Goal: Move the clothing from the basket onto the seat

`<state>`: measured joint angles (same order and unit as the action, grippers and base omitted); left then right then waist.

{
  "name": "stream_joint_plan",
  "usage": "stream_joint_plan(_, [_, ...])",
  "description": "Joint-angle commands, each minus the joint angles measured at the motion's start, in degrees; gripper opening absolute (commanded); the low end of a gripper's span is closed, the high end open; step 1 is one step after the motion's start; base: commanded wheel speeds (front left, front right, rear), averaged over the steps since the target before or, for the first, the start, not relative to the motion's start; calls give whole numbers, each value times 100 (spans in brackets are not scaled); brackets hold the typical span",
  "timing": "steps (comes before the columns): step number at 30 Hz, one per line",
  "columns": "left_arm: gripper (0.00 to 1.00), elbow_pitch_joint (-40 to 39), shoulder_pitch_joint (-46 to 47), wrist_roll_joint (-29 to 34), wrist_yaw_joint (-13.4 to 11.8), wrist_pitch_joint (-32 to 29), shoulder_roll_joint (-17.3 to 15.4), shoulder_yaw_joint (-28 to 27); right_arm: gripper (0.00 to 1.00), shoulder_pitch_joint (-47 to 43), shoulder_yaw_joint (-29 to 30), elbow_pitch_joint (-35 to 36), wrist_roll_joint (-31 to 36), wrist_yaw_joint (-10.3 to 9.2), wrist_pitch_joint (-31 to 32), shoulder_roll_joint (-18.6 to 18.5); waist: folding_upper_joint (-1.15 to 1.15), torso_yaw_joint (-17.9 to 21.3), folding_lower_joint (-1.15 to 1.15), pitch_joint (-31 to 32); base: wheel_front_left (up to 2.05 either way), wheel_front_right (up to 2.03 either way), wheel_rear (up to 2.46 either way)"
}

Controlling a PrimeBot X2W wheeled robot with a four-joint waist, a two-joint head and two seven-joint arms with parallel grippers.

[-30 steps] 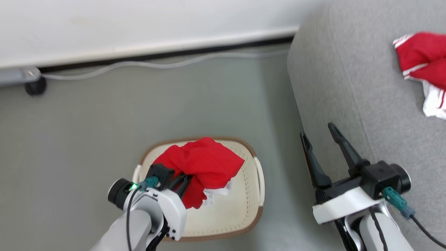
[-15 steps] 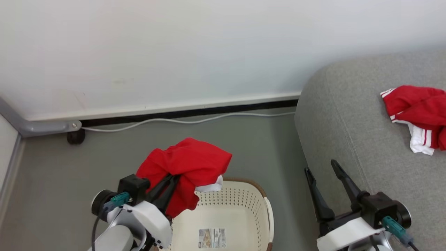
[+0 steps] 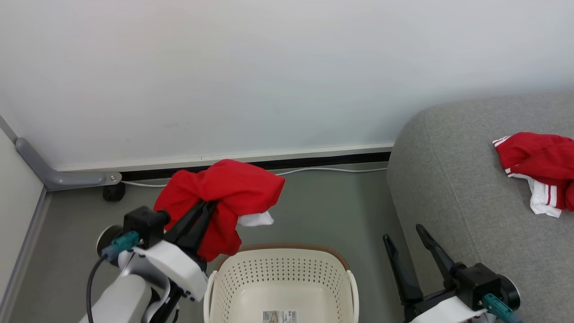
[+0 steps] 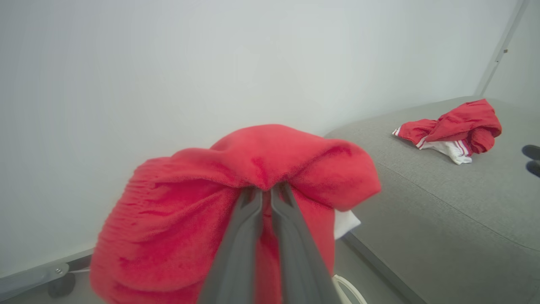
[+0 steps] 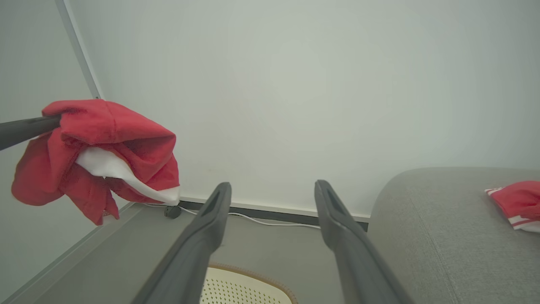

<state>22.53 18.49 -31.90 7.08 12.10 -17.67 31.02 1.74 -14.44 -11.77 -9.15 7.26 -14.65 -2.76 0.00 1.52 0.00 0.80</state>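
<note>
Lifted out since a second ago, the red garment [image 3: 233, 188] hangs clear of the basket [image 3: 287, 269], above its far left rim, pinched in the closed left gripper [image 3: 207, 208]. A second garment [image 3: 533, 157] lies on the seat [image 3: 448, 179]. The right gripper [image 3: 402, 233] hovers beside the seat's edge, jaws spread wide, holding nothing.

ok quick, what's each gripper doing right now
left gripper: shut on the soft bright red fabric garment
right gripper: open, holding nothing

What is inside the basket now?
The basket looks empty: just its bare cream floor with a paper label. Its near end runs off the picture's bottom edge, so that part cannot be checked.
</note>
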Motion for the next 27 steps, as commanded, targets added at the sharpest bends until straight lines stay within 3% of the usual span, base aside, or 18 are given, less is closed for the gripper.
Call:
stream_joint_plan(1, [0, -313, 454, -91, 29, -156, -200, -274, 100, 99, -144, 158, -43, 23, -35, -11, 0, -14, 0, 16, 0, 0, 0])
stream_joint_plan(15, [0, -1422, 954, -321, -330, -1213, -296, -365, 100, 165, -292, 263, 16, 23, -35, -11, 0, -71, 0, 23, 0, 0, 0])
stream_joint_plan(27, [0, -1586, 966, -405, -407, -1482, -164, -183, 100, 720, -792, 455, 679, 23, -35, -207, 0, -171, 0, -36, 0, 0, 0])
